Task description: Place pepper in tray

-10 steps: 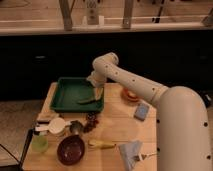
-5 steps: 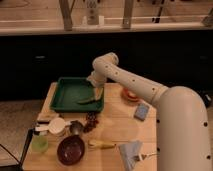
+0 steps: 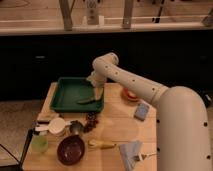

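Inside the tray (image 3: 66, 93), the pepper (image 3: 87, 101) lies just below the tool (image 3: 97, 93), whose jaws stand apart.

I see a wooden desk (image 3: 120, 127). Dark brown bowl (image 3: 70, 149) at front, pale green cup (image 3: 39, 144) just beside it, white cup (image 3: 56, 125) behind. Yellowish long item (image 3: 102, 145) next to bowl, then blue-grey cloth (image 3: 131, 150). Blue sponge (image 3: 141, 111) mid-desk, red-orange obj (image 3: 130, 95) further back. Dark cluster (image 3: 91, 120) near centre, can't ID.
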